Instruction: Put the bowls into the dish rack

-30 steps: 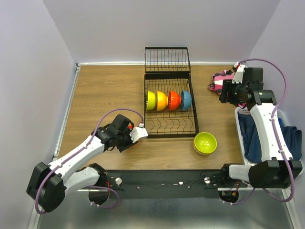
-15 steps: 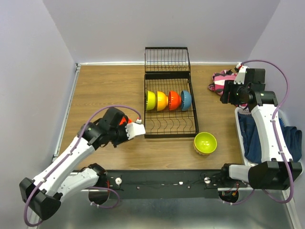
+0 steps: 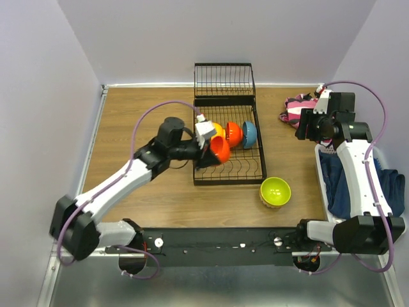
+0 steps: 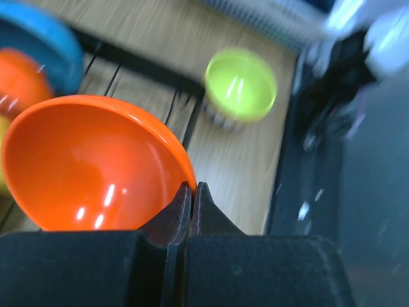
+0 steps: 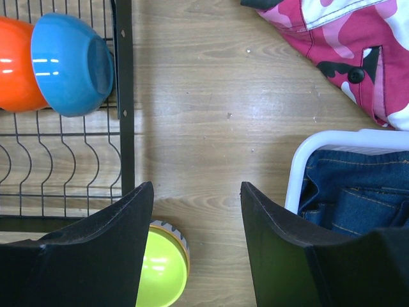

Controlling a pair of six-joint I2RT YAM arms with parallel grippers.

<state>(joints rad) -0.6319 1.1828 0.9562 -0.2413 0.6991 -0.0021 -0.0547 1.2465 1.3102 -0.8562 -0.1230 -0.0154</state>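
While the left gripper [image 4: 192, 192] clamped the orange bowl's [image 4: 96, 166] rim, the dish rack's [image 3: 230, 181] free tines lay directly beneath it; the right gripper [image 5: 195, 211] hung wide apart, empty, farther off.

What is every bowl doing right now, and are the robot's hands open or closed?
left gripper: shut on the rim of the orange bowl.
orange bowl: held tilted over the dish rack.
right gripper: open, empty.
blue bowl: on edge in the rack.
red-orange bowl: on edge in the rack, beside the blue one.
lime green bowl: upright on the table, outside the rack.
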